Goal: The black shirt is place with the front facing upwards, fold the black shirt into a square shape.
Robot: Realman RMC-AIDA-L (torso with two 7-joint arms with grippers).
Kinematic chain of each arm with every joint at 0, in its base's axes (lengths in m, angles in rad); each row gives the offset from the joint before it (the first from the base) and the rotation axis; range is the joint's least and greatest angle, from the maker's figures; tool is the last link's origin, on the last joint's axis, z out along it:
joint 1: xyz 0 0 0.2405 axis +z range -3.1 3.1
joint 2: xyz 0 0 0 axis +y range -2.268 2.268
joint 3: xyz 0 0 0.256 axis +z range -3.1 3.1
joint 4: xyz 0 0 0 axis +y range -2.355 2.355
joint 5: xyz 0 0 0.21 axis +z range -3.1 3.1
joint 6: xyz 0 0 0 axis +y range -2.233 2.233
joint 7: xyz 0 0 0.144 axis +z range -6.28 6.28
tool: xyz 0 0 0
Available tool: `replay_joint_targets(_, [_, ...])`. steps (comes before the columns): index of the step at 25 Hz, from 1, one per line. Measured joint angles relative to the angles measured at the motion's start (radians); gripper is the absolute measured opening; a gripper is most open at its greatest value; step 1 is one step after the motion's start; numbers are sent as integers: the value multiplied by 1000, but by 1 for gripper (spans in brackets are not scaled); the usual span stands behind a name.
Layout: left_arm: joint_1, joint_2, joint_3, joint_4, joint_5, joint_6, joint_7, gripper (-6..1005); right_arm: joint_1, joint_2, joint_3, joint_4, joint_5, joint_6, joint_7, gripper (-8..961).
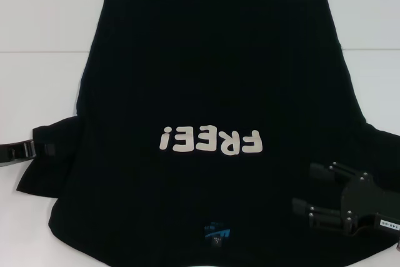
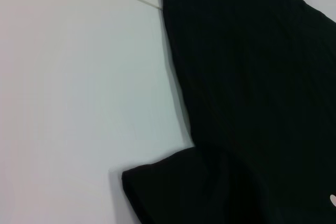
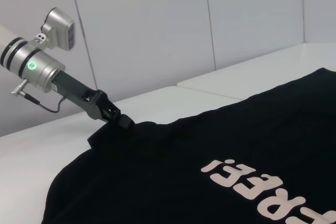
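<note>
I have the left pincer (image 3: 118,118) closing on the black shirt (image 1: 212,79) sleeve, the right pincer (image 1: 315,195) open above the shirt's body beside the other, ready to fold inward.

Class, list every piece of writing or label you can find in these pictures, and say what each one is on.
"FREE!": off-white letters on the black shirt front, upside down in the head view.
Blue neck label: print too small to read.
White tag on the right gripper: digits too blurred to read.

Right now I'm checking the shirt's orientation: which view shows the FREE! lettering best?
The head view: the whole FREE! lettering lies unobstructed on the black shirt. The right wrist view shows it obliquely, cut off; the left wrist view catches only a sliver.
</note>
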State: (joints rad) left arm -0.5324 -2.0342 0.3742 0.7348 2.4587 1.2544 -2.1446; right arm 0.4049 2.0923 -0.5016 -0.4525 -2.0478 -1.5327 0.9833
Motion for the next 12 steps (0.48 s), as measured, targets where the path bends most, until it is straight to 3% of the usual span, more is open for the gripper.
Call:
replay_joint_targets(4, [-4,2,2,0,4,2,-1,122,0,0,0,0,0,0,0,911])
replay_joint_targets(9, [-14,6,4,3,25,2,-25,5,0,0,0,0,-1,0,0,911])
replay_joint_targets(12, [-17,7,5,27,33,4,-47,6,0,0,0,0,-1,0,0,911])
